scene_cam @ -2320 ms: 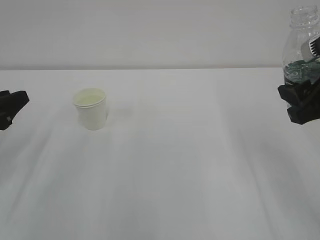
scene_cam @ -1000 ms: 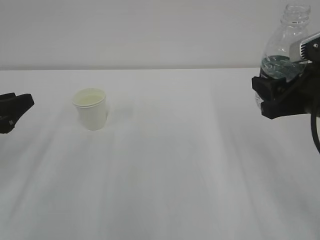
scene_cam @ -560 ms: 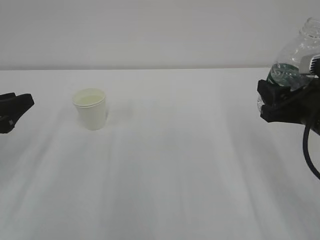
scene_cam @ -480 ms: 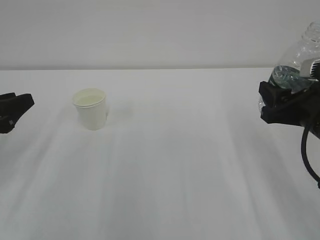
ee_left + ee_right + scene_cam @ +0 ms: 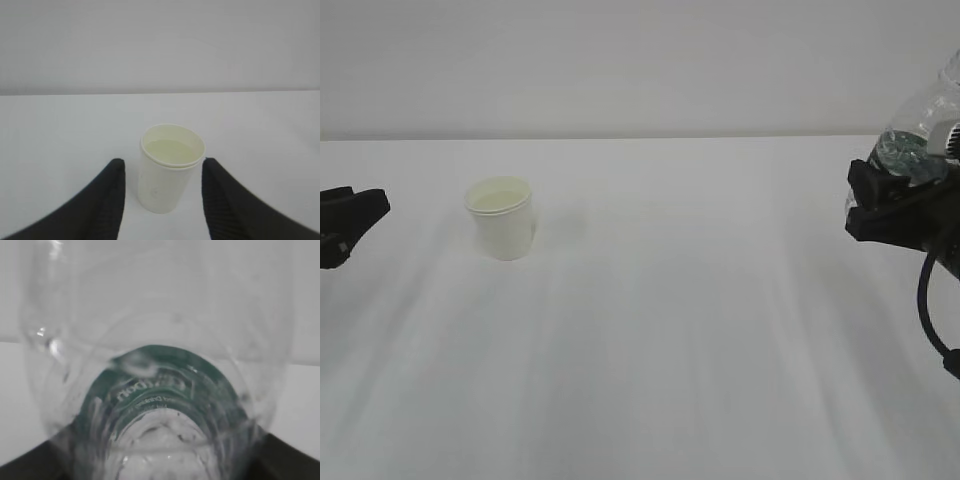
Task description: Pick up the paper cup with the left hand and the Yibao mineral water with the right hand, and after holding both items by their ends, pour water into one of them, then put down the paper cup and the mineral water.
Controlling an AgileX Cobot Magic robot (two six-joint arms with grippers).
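Observation:
The paper cup (image 5: 501,218) stands upright on the white table, left of centre, white with a pale yellowish inside. My left gripper (image 5: 342,226) is open at the far left edge, low over the table and well apart from the cup. In the left wrist view the cup (image 5: 171,167) sits ahead, framed by the two black fingers (image 5: 111,190) of the left gripper (image 5: 163,165). At the right edge my right gripper (image 5: 895,205) is shut on the lower part of the Yibao mineral water (image 5: 920,130), held above the table and leaning right. The bottle (image 5: 155,390) fills the right wrist view.
The white table (image 5: 680,330) runs back to a plain pale wall. A black cable (image 5: 927,300) hangs below the right gripper.
The right gripper has tilted with the bottle, which now leans further right, its neck leaving the frame. The left gripper and the cup have not moved.

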